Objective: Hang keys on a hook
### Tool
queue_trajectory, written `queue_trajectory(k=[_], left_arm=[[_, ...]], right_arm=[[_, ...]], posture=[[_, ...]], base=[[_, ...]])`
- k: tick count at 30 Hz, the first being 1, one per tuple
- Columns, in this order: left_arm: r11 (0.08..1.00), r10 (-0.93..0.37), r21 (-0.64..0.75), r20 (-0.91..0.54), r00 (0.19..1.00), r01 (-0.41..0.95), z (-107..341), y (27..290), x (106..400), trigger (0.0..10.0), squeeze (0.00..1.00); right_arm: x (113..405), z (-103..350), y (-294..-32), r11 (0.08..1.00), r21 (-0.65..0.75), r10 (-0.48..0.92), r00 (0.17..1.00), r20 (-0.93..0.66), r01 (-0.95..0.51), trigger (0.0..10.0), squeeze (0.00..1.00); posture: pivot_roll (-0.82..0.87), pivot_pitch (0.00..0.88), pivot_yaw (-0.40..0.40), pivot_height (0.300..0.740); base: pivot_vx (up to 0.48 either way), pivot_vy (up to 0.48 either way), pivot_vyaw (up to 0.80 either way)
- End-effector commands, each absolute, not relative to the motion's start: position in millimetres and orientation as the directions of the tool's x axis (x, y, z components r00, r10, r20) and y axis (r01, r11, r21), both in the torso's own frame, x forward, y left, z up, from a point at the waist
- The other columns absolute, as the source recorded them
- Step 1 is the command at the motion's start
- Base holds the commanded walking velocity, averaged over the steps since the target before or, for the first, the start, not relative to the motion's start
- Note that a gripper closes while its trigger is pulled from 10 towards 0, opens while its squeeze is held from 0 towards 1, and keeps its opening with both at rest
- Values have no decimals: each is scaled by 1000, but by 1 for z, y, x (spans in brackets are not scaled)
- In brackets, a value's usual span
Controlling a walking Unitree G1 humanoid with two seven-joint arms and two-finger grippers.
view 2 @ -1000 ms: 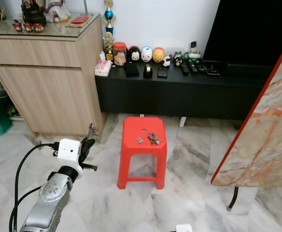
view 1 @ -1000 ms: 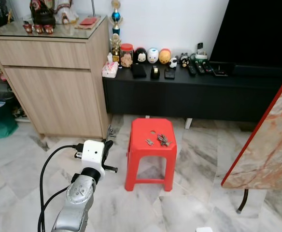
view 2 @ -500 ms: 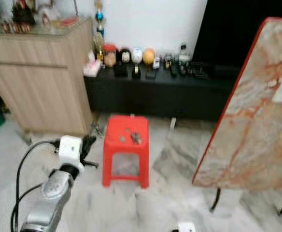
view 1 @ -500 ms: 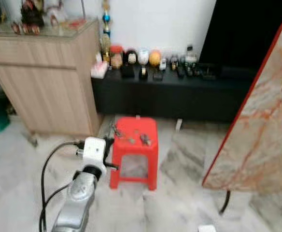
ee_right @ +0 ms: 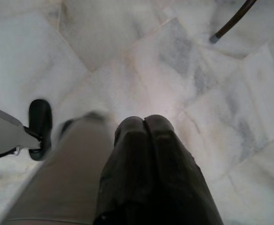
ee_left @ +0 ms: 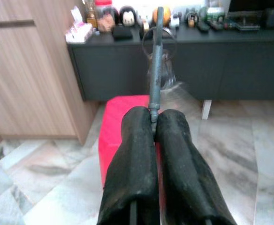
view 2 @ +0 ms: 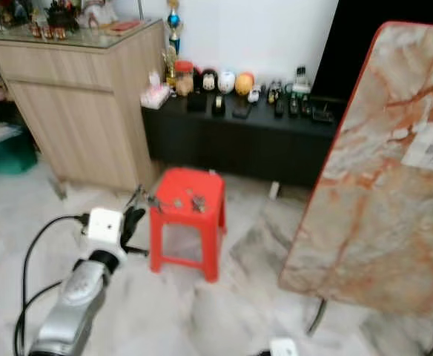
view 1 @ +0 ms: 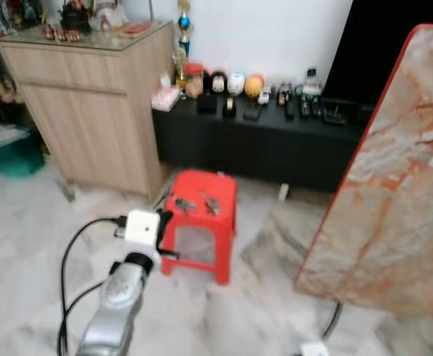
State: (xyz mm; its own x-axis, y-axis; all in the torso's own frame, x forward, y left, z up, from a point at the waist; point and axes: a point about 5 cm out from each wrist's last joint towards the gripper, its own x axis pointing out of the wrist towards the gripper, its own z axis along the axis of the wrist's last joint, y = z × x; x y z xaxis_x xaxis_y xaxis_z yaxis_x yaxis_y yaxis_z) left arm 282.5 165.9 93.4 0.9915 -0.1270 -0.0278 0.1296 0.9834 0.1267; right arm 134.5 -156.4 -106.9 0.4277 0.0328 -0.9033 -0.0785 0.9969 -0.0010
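The landmark is the red stool [view 1: 199, 222], standing on the marble floor [view 1: 24, 252] in front of the black low cabinet [view 1: 261, 144].

Left gripper [ee_left: 153, 123]: raised beside the stool, on the side toward the wooden cabinet [view 1: 98, 111]. Its two black fingers [ee_left: 134, 154] are clenched on a thin grey key [ee_left: 155, 61], which sticks straight out past the fingertips with a wire ring at its far end. In the head views a small cluster of metal hangs at the gripper, just off the stool's corner.

More keys [view 1: 210, 205] lie loose on the stool's seat, in two small heaps near its middle, apart from the gripper.

Right gripper [ee_right: 145, 123]: hanging low, pointed at the floor well away from the stool, fingers pressed together with nothing between them.

A marble-patterned tabletop [view 1: 394, 185] with a red edge stands tilted on the stool's far side from the wooden cabinet.
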Motion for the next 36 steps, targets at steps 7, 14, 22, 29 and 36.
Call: queue_trajectory(k=[7, 14, 22, 29, 36], left_arm=[[984, -129, 125, 1, 992, 128, 102, 161, 288, 10000, 0], [986, -106, 126, 1, 994, 105, 102, 167, 289, 10000, 0], [986, -97, 136, 3, 995, 96, 104, 171, 290, 10000, 0], [985, -93, 145, 0, 996, 92, 104, 172, 290, 10000, 0], [986, -82, 147, -1, 997, 82, 104, 173, 291, 10000, 0]], right_arm=[[137, -106, -165, 996, -25, 14, 433, -901, -83, 10000, 0], [138, -105, -167, 994, -39, 11, 433, -901, -106, 10000, 0], [137, -105, -167, 997, -27, 10, 434, -901, -78, 10000, 0], [137, -106, -167, 998, -22, 9, 434, -901, -66, 10000, 0], [137, -105, -167, 997, -24, 13, 435, -901, -80, 10000, 0]], posture=[[29, 0, -68, 740], [24, 0, -72, 740], [13, 0, -68, 740], [12, 0, -68, 740], [12, 0, -72, 740]], base=[[0, -416, 0], [0, -432, 602], [0, -458, 585], [0, -466, 0], [0, -467, 0]])
